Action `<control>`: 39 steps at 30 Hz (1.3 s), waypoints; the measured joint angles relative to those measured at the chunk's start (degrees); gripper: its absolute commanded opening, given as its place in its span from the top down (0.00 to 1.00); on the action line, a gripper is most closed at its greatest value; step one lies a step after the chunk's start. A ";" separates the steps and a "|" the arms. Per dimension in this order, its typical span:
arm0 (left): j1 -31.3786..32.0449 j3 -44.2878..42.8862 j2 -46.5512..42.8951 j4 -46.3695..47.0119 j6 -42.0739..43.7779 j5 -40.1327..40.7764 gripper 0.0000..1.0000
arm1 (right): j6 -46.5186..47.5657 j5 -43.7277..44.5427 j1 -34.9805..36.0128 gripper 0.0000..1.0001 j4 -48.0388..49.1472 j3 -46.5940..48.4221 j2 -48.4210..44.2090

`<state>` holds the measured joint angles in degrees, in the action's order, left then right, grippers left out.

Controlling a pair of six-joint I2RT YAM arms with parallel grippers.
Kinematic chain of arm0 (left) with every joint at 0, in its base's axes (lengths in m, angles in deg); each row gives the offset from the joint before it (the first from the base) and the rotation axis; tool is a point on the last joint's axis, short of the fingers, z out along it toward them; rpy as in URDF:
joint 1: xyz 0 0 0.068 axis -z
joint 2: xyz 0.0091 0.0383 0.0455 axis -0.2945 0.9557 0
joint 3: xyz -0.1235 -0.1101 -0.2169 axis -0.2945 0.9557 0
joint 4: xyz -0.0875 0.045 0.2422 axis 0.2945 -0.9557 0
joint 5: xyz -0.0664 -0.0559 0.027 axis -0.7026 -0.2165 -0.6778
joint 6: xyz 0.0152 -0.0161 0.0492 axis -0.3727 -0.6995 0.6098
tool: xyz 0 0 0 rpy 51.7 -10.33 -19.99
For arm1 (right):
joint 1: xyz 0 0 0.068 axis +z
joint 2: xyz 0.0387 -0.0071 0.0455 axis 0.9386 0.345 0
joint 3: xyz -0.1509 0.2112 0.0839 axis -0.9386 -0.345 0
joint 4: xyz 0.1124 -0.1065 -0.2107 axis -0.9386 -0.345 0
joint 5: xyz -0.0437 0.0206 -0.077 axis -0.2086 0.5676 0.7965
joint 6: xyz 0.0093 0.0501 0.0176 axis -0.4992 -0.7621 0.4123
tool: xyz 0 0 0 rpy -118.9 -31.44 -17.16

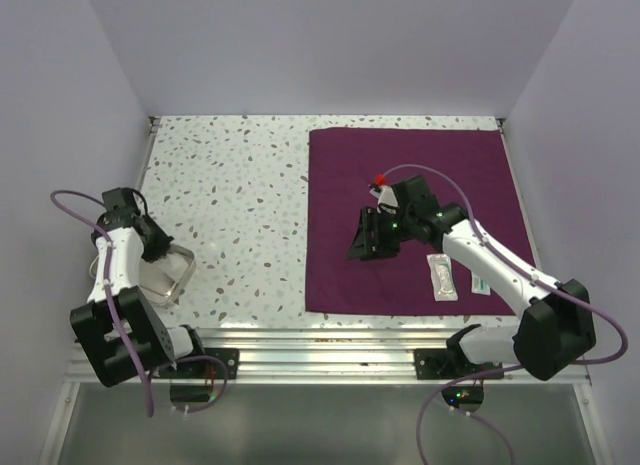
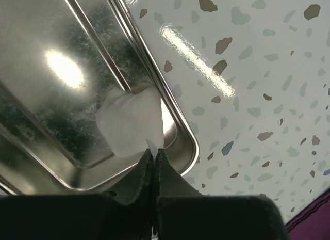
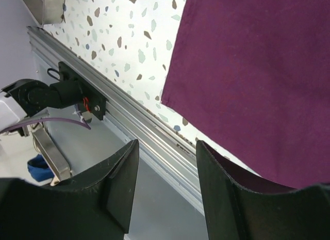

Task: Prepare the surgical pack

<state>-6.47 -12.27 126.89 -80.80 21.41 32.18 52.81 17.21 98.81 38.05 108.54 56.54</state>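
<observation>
The surgical pack, a large dark-purple cloth (image 1: 420,185), lies flat on the right half of the table and fills the upper right of the right wrist view (image 3: 258,69). My right gripper (image 1: 371,245) (image 3: 167,147) hovers over the cloth's left part, open, with nothing between its fingers. My left gripper (image 1: 160,245) (image 2: 154,151) is at the far left over a steel tray (image 1: 178,280) (image 2: 46,111). It is shut on the corner of a white gauze pad (image 2: 129,121) that rests in the tray.
Two small white packets (image 1: 441,276) (image 1: 480,282) lie on the cloth's near right part. The speckled tabletop (image 1: 240,205) lies between tray and cloth. An aluminium rail (image 1: 320,340) (image 3: 149,131) runs along the table's near edge. Walls enclose the table.
</observation>
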 measured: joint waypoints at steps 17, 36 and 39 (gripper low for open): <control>-10.27 3.82 10.86 7.58 2.93 -13.99 1.00 | 0.92 -1.29 -0.02 0.48 0.46 0.74 2.69; -10.78 0.85 6.08 1.03 2.51 -2.16 0.33 | -1.07 -1.29 -0.02 0.47 0.79 3.98 4.07; -10.75 0.85 4.33 0.04 2.27 -1.14 0.33 | -0.98 -1.25 -0.02 0.47 0.37 4.57 4.52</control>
<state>-17.22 -11.42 131.21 -80.76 23.69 31.05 51.82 15.97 98.79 38.42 113.11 61.07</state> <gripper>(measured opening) 0.666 0.524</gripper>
